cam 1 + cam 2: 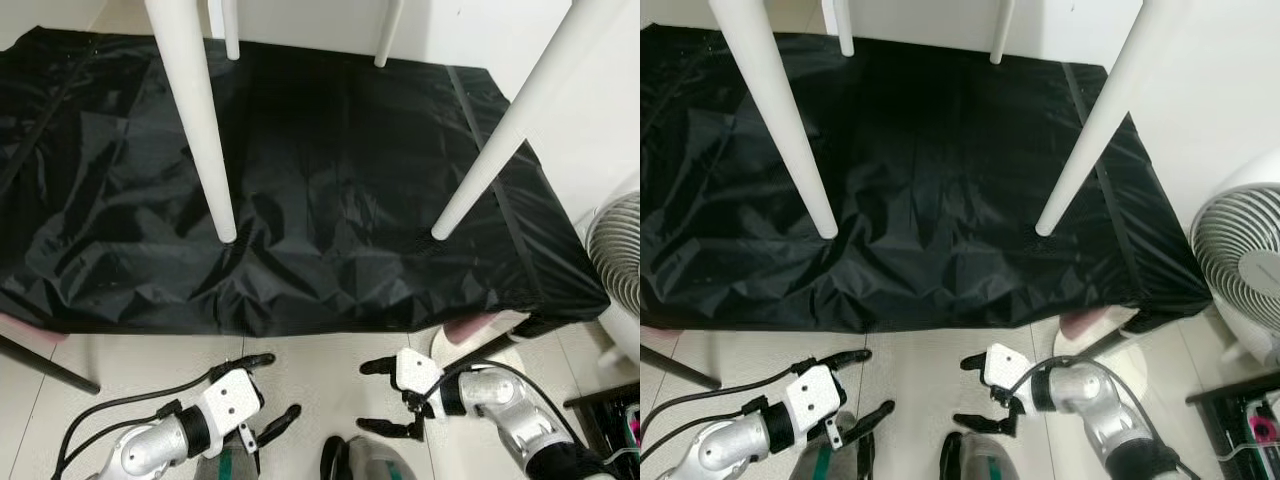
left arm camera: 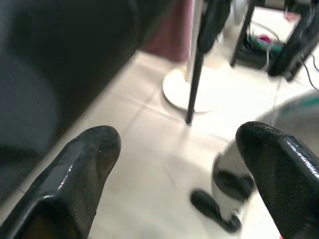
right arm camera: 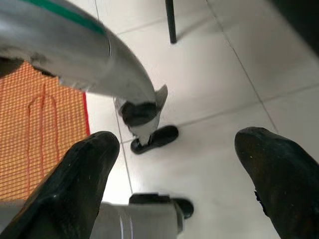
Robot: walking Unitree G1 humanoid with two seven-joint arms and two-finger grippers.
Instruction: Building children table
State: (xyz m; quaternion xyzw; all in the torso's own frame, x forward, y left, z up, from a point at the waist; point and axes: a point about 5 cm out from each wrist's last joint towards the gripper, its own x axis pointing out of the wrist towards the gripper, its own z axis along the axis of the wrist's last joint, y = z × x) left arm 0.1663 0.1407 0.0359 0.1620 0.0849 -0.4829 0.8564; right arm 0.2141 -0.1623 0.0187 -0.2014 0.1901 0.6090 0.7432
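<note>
From the head views, four white table legs [image 1: 195, 120] stand on a black sheet [image 1: 330, 200] spread over a raised table, with a white fan [image 1: 1240, 265] at the right. Below, the left claw [image 1: 262, 392] and right claw [image 1: 392, 397] hang spread wide, holding nothing. The left wrist view adds a round stand base [image 2: 192, 92]. The right wrist view adds an orange mat [image 3: 35, 129].

Both arms were held low in front of the body, elbows bent, forearms angled inward. Left gripper [image 1: 268, 392] had its two black fingers spread wide, empty. Right gripper [image 1: 388, 398] was likewise spread, empty, pointing toward the left one. The two grippers were near each other but apart.
</note>
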